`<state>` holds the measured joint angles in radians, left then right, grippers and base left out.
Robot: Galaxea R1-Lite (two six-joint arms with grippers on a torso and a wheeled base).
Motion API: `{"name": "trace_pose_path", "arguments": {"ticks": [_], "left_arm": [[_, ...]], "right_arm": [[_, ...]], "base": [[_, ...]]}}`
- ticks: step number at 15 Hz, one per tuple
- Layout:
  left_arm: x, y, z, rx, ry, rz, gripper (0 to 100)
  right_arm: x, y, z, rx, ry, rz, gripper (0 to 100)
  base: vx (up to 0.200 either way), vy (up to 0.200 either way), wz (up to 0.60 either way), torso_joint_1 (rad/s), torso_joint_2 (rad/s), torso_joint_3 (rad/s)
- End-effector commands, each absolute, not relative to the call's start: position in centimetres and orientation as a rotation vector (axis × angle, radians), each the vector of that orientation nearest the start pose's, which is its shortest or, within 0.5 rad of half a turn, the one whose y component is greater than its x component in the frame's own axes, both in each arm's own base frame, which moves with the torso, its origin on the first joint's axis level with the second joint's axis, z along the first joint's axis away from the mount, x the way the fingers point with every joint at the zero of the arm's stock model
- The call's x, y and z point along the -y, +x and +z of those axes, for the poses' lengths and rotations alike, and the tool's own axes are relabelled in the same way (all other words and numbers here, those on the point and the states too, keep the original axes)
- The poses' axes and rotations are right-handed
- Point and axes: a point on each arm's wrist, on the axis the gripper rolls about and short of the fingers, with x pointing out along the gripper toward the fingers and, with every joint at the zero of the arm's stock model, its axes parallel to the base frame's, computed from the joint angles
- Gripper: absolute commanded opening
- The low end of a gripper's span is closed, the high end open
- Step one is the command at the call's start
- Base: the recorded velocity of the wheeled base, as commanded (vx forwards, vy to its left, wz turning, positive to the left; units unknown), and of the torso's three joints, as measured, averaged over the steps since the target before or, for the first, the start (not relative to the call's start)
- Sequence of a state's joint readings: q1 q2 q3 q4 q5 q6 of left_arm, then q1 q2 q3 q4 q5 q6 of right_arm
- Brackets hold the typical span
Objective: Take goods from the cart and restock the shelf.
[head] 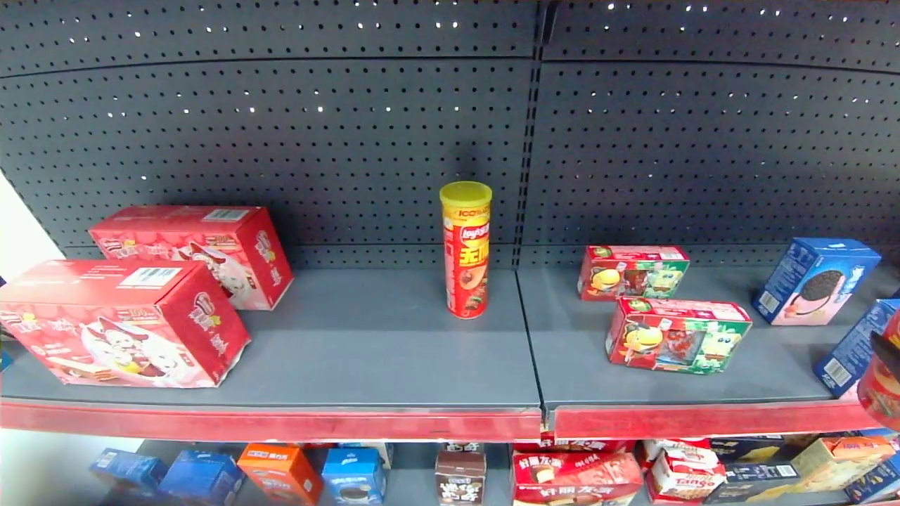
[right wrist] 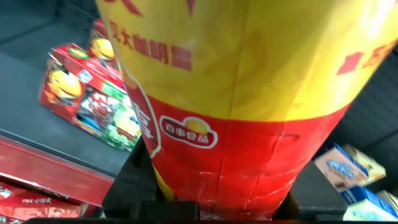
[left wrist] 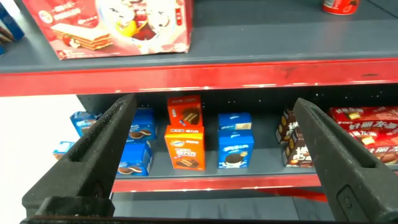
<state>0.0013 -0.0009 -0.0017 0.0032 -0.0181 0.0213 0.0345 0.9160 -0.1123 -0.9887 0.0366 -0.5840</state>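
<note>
The restocking looks partly done. One tall red can with a yellow lid (head: 465, 249) stands upright in the middle of the head picture, on the grey metal shelf (head: 365, 344), near the back wall. I think it is one of the goods already put there.

A second red and yellow can (right wrist: 249, 93) is not on the shelf yet. The right gripper (right wrist: 211, 196) has it, with the jaws clenched around its lower part. In the head picture this can peeks in at the right edge, low down, in front of the shelf's red front strip (head: 689, 420).

The left gripper (left wrist: 214, 155) has its jaws spread wide with nothing between them. It sits in front of the lower shelf, where small blue boxes and an orange box (left wrist: 185, 142) stand.

Two big red boxes (head: 119, 323) lie at the left of the head picture. Two small red and green boxes (head: 675, 334) lie right of the middle. Blue cookie boxes (head: 815, 281) stand at the far right.

There is lots of bare shelf around the standing can, so the held can could go beside it. What is left, I think, is to set that can down and let go. How many more goods wait, I cannot tell.
</note>
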Motion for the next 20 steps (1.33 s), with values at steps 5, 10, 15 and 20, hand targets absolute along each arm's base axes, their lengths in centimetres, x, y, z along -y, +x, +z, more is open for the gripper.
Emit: {"name": "trace_pose_path", "arguments": {"ticks": [5, 10, 15, 20], "left_arm": [[0.0, -2.3, 7.6, -0.001, 0.018, -0.014, 100], [0.1, -2.3, 7.6, -0.001, 0.074, -0.026, 100], [0.2, -2.3, 7.7, 0.005, 0.126, -0.084, 100], [0.2, -2.2, 13.7, 0.037, 0.112, -0.109, 100]], "right_arm": [[-0.4, 9.3, 18.3, 0.203, -0.59, 0.014, 0], [-0.2, 8.2, 18.9, 0.255, -0.578, -0.023, 0], [0.2, 6.3, 20.8, 0.343, -0.524, -0.213, 0], [0.6, 3.4, 21.9, 0.288, -0.513, -0.333, 0]], "base": [[0.0, 0.0, 0.0, 0.0, 0.0, 0.0], [0.0, 0.0, 0.0, 0.0, 0.0, 0.0], [0.0, 0.0, 0.0, 0.0, 0.0, 0.0], [0.0, 0.0, 0.0, 0.0, 0.0, 0.0]]}}
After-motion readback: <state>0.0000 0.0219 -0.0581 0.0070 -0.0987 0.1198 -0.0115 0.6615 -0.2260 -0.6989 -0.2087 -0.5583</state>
